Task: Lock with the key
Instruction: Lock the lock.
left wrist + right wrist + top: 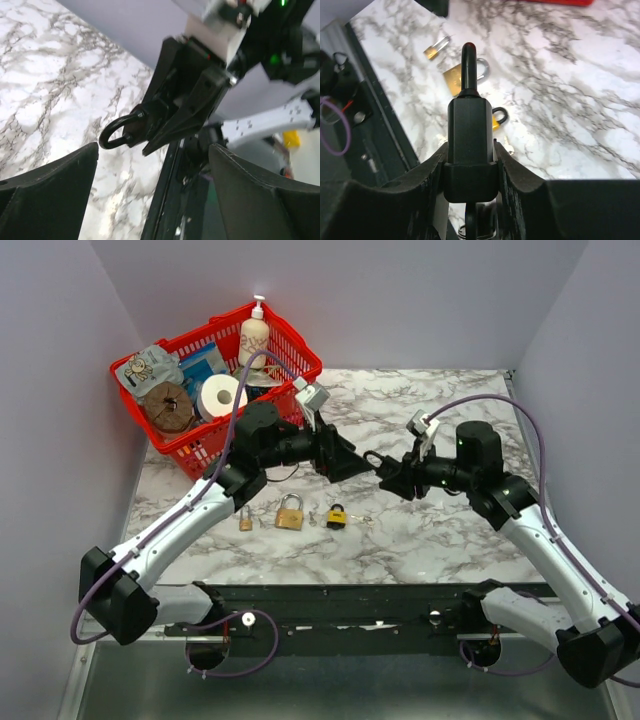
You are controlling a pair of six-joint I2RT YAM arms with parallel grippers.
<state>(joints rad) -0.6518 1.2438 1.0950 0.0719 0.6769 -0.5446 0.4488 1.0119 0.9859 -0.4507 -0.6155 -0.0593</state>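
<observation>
My right gripper [470, 160] is shut on a black padlock [470, 137], held above the table. Its shackle [468, 65] points away from the wrist, toward the left arm. Out of the lock's near end sticks a dark stem with a ring [475, 225], which looks like the key. In the left wrist view the black padlock [145, 127] shows just beyond my left gripper [152, 155], whose jaws stand wide open with nothing between them. From above, the left gripper [350, 462] faces the black padlock [380, 462], and the right gripper [397, 477] is behind it.
Three more padlocks lie on the marble table [420, 530]: a small brass one [246, 521], a larger brass one [290, 513] and a black-and-yellow one [337, 516] with a loose key [507, 146] beside it. A red basket [290, 355] of goods stands at the back left.
</observation>
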